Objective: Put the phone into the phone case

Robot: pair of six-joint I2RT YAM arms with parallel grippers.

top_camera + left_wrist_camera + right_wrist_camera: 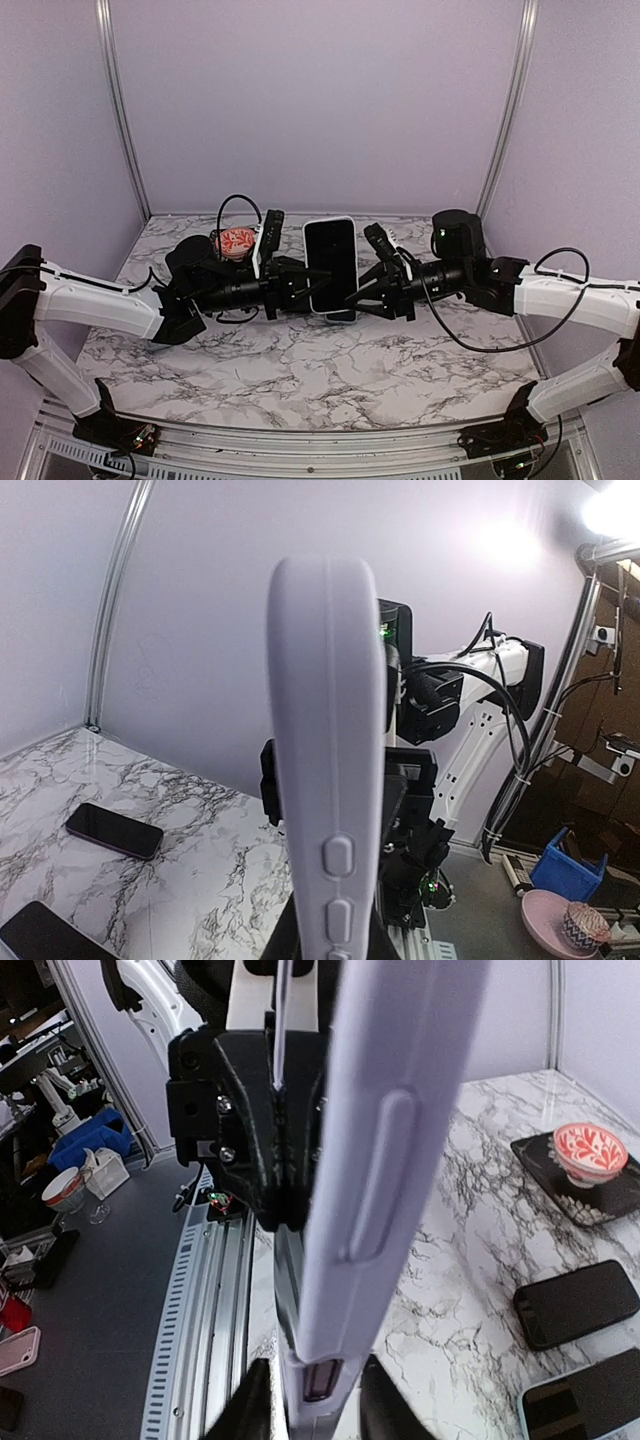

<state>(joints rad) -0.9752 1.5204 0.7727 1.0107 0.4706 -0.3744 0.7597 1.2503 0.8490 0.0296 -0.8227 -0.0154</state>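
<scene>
Now, left fingers (296, 282) clamp one edge of the pale phone case (325, 730), right fingers open at the opposite edge, phone (331, 265) inside, above the tabletop (300, 370).

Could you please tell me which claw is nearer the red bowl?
Left. The left claw grips the phone on the side facing the bowl; the right claw is open at its opposite side, farther off.

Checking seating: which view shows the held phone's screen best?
Top external: the phone faces the camera, screen mostly visible. Both wrist views show only the white case edge-on, buttons showing.
</scene>
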